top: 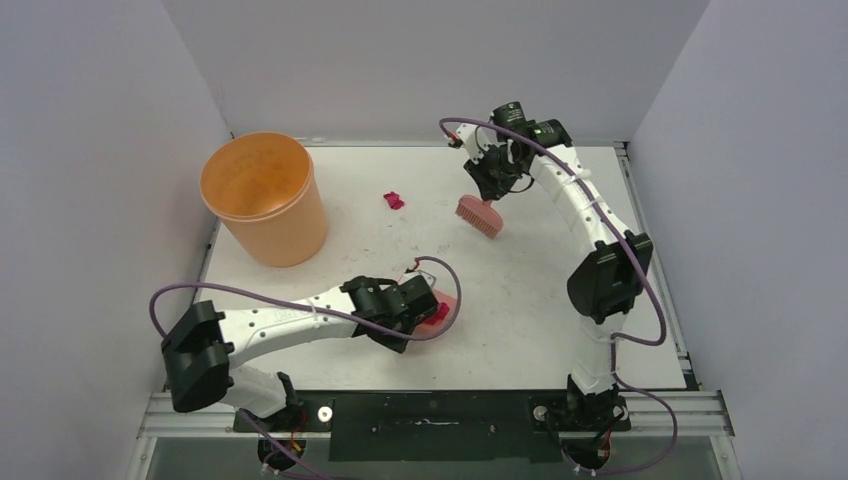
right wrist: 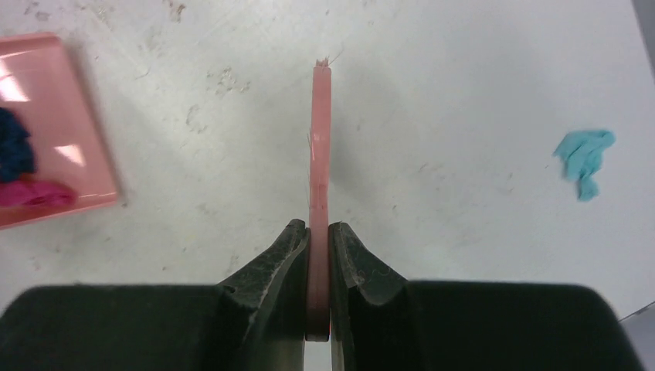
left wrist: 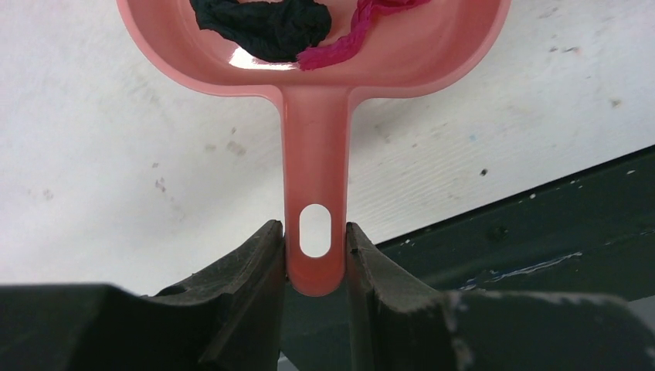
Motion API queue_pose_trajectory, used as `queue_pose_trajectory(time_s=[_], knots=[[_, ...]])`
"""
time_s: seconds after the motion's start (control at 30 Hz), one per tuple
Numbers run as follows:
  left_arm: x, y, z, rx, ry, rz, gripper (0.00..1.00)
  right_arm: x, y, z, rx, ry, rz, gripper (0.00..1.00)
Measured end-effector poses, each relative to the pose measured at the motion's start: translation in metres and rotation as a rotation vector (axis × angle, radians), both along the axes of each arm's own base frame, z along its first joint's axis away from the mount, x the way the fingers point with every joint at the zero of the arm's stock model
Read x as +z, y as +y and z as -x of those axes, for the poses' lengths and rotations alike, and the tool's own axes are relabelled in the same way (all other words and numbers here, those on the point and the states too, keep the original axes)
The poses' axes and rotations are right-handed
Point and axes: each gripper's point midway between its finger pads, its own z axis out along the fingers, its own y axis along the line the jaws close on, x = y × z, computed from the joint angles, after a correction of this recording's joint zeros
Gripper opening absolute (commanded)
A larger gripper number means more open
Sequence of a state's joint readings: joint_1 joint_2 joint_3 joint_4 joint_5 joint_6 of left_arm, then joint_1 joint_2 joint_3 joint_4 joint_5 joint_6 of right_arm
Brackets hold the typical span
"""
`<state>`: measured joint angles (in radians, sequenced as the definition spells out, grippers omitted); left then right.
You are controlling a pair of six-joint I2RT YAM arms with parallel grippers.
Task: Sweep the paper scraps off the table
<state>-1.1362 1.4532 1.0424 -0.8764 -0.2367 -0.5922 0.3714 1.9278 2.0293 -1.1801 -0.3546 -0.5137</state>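
Bench [top: 540,300] comes first: white, scuffed, and carrying everything else. An orange bucket [top: 262,200] stands at its far left corner. Our left claw [left wrist: 315,239] is clamped on the handle end of the pink dustpan [left wrist: 314,154], which sits near the front middle of the bench. The pan holds some of the paper scraps [left wrist: 263,27], at least a black wad and a magenta one. Our right claw [right wrist: 319,232] is pressed tight on the pink brush [right wrist: 320,154] over the far middle; we cannot tell whether its bristles touch the bench.

We judge the job well along but unfinished. One magenta scrap [top: 394,200] lies loose between bucket and brush. A teal scrap [right wrist: 585,158] lies on the bench to one side of the brush, apart from it. Both need sweeping into the pan, which is not yet emptied.
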Motion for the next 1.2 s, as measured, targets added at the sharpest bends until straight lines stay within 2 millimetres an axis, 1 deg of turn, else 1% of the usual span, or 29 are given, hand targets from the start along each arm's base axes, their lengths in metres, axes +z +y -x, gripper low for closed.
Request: queue_pose_trajectory(time_s=[0.07,0.13,0.27,0.33,0.47,0.57,0.63,0.7,0.73,0.83,0.87,0.97,1.0,1.07,1.1,1.2], knots=[[0.003,0.017,0.004,0.052,0.005,0.006,0.0,-0.007,0.01,-0.021,0.012,-0.036,0.023,0.05],[0.007,0.03,0.006,0.101,0.006,0.025,0.0,-0.01,0.024,-0.04,0.04,-0.081,0.032,0.05],[0.012,0.052,0.004,0.202,0.004,0.07,0.0,-0.005,0.057,-0.077,0.089,-0.227,0.051,0.05],[0.011,0.06,0.002,0.236,0.006,0.073,0.0,-0.001,0.077,-0.09,0.115,-0.319,0.077,0.05],[0.004,0.074,0.0,0.279,0.03,0.054,0.0,0.001,0.123,-0.105,0.174,-0.479,0.137,0.05],[0.001,0.08,-0.002,0.3,0.044,0.039,0.0,-0.01,0.157,-0.11,0.221,-0.56,0.176,0.05],[0.0,0.082,-0.002,0.303,0.051,0.035,0.0,-0.023,0.18,-0.111,0.262,-0.594,0.196,0.05],[-0.004,0.083,-0.001,0.302,0.067,0.034,0.0,-0.041,0.196,-0.111,0.304,-0.609,0.219,0.05],[-0.006,0.084,0.0,0.304,0.075,0.033,0.0,-0.053,0.202,-0.11,0.327,-0.606,0.237,0.05],[-0.011,0.089,0.001,0.314,0.098,0.027,0.0,-0.08,0.208,-0.107,0.394,-0.582,0.279,0.05],[-0.012,0.089,0.002,0.314,0.103,0.028,0.0,-0.084,0.208,-0.106,0.414,-0.575,0.286,0.05],[-0.013,0.088,0.001,0.311,0.119,0.034,0.0,-0.086,0.211,-0.101,0.464,-0.566,0.285,0.05],[-0.014,0.087,0.001,0.309,0.126,0.036,0.0,-0.085,0.212,-0.097,0.483,-0.56,0.278,0.05],[-0.016,0.086,0.0,0.307,0.135,0.038,0.0,-0.086,0.209,-0.087,0.506,-0.532,0.274,0.05],[-0.017,0.085,0.0,0.306,0.141,0.039,0.0,-0.086,0.207,-0.08,0.517,-0.515,0.272,0.05],[-0.021,0.083,0.0,0.299,0.156,0.031,0.0,-0.082,0.197,-0.047,0.553,-0.433,0.26,0.05]])
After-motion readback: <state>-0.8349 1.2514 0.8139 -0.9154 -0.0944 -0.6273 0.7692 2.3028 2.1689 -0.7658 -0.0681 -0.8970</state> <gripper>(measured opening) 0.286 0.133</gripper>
